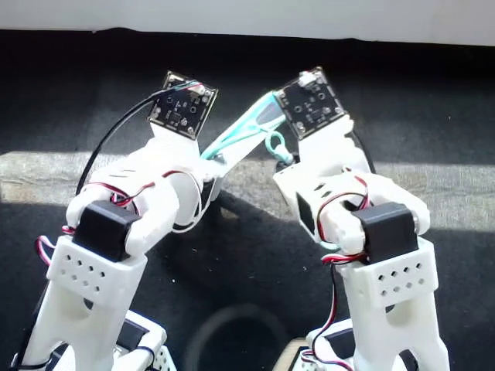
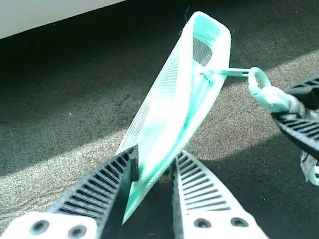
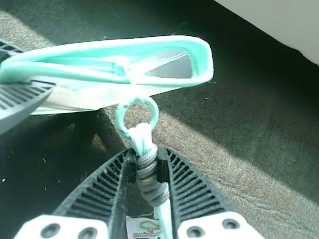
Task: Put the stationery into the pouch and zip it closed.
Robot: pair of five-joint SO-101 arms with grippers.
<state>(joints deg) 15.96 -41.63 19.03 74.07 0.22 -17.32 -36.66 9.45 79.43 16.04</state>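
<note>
No txt legible, small white tag low betw. the right gripper fingers, w/ yellowish emblem and tiny print, too small to read, no readable nos. or signs.

— Pouch?
— Off the tabletop, toward the far edge, stretched between both grippers.
— Left gripper?
— Clamped on the pouch's near end, left of middle.
— Right gripper?
— Right of the pouch, pinching the cord tied to the zip ring, just beside the pouch's far end.
</note>
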